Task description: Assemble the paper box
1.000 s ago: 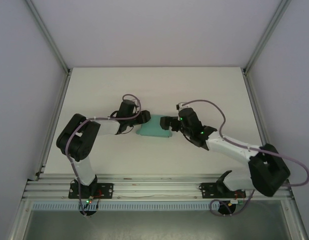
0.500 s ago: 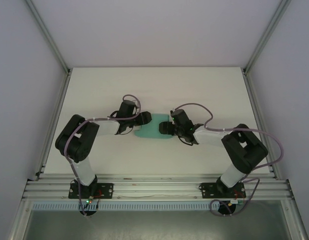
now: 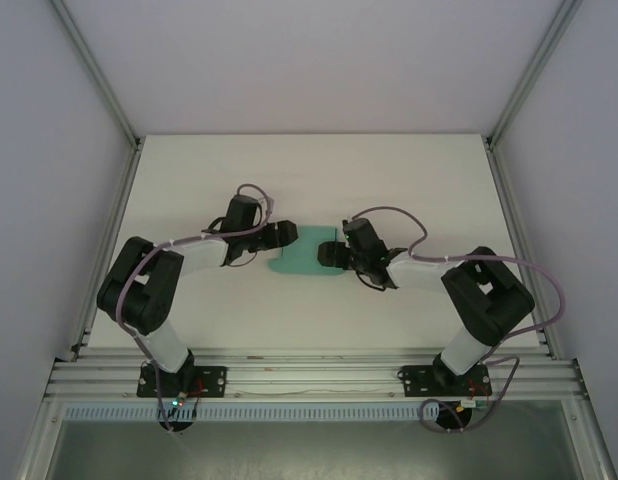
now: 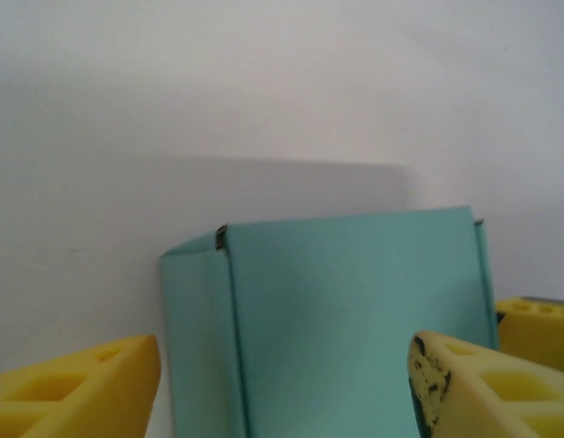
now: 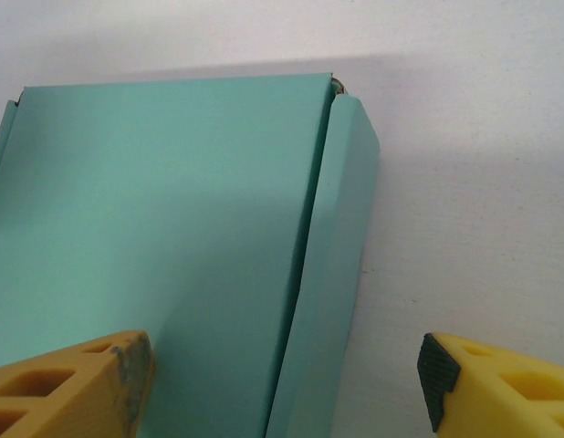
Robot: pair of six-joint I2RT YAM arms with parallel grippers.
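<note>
Left gripper: jaws apart, set over the left end of the paper box; can't tell if it touches. Right gripper: jaws apart at the box's right end, one finger clear of the folded side flap. Box lies flat mid-table, between both grippers.

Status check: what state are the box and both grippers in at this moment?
paper box: lying on the table, one side flap creased over along its edge.
left gripper: jaws open, the box's end between them.
right gripper: jaws open, one finger over the box, the other over bare table.
</note>
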